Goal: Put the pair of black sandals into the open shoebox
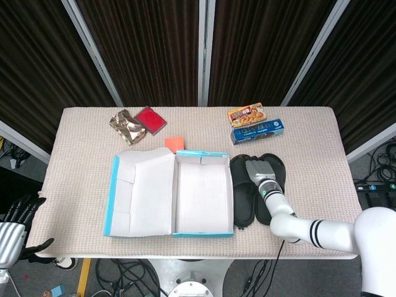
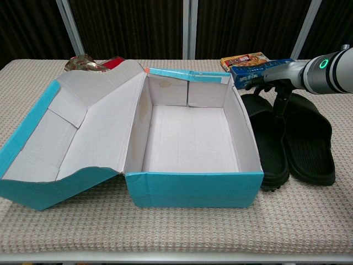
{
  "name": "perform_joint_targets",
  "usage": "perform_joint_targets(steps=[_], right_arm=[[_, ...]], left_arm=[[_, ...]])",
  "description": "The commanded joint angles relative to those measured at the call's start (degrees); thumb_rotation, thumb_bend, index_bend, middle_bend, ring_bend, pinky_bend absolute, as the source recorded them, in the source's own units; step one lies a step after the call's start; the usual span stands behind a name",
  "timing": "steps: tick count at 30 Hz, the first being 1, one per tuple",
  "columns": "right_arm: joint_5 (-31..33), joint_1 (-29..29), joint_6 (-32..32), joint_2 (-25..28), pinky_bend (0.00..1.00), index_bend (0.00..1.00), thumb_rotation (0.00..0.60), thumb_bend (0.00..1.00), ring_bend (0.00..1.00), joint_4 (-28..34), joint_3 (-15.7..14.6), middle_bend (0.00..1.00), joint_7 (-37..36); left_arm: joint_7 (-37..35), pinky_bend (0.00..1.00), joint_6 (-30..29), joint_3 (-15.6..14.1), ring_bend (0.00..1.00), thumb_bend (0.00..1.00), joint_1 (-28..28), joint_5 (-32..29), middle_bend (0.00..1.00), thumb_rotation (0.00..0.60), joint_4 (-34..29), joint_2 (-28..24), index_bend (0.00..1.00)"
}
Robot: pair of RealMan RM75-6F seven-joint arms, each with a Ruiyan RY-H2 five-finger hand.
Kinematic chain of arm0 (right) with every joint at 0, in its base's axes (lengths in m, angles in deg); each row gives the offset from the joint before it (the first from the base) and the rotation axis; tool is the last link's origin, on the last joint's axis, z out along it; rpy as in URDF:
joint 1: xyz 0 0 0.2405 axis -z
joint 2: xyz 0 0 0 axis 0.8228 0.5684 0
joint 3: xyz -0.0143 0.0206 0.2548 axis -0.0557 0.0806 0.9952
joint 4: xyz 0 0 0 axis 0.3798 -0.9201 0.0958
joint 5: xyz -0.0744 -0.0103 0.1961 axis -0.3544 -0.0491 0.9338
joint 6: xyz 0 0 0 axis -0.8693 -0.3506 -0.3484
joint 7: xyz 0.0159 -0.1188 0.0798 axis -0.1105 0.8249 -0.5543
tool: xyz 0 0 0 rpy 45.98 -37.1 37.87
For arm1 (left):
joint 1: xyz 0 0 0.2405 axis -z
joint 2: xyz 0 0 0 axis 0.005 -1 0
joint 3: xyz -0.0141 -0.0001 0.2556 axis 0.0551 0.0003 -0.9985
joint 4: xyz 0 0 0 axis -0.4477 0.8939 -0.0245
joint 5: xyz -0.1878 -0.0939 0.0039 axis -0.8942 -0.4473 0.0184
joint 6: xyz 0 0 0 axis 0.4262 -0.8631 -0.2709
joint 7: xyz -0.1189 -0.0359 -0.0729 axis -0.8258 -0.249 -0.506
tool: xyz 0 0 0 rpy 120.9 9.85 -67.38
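The step in hand appears to be the reach for the first sandal, with nothing yet grasped; the pair of black sandals is lying flat on the table, side by side and touching, just beside the right wall of the open shoebox, whose interior is showing only bare cardboard; the right hand is hovering over the far ends of the pair, roughly above the seam between the two, with the forearm stretching in from the table's near right edge; in the chest view the right hand's fingers are pointing toward the box and curling slightly downward, with the thumb hanging below, holding nothing; whether any fingertip is touching a strap cannot be told; the left hand is hanging off the table's near left corner, fingers apart and empty; the next move is likely calling for lowering the right hand onto the sandal nearer the box, closing around its strap, lifting, and carrying it over the box wall.
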Motion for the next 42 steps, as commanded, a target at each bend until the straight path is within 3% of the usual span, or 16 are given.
perform_joint_targets(steps=[1, 22, 26, 42], right_arm=[[0.25, -0.39, 0.45, -0.64, 0.0, 0.05, 0.6, 0.03, 0.0, -0.31, 0.15, 0.1, 0.67], [-0.8, -0.32, 4.19, -4.08, 0.02, 0.24, 0.6, 0.04, 0.01, -1.74, 0.61, 0.23, 4.86], [-2.61, 0.37, 5.89, -4.62, 0.03, 0.31, 0.6, 0.05, 0.04, -1.81, 0.41, 0.27, 5.52], [-13.97, 6.17, 10.27, -3.21, 0.13, 0.43, 0.6, 0.08, 0.13, -0.06, 1.39, 0.38, 2.84]], left_arm=[[-0.22, 0.09, 0.05, -0.01, 0.0, 0.08, -0.02, -0.07, 0.14, 0.6, 0.17, 0.01, 0.11], [-2.06, 0.09, -0.17, -0.12, 0.0, 0.08, -0.24, -0.13, 0.14, 0.6, 1.25, 0.07, 0.11], [-2.15, 0.09, 0.04, -0.26, 0.0, 0.07, -0.26, -0.11, 0.14, 0.6, 1.39, 0.15, 0.11], [-1.49, 0.09, 1.13, -0.72, 0.0, 0.07, -0.11, -0.11, 0.14, 0.6, 1.01, 0.11, 0.11]])
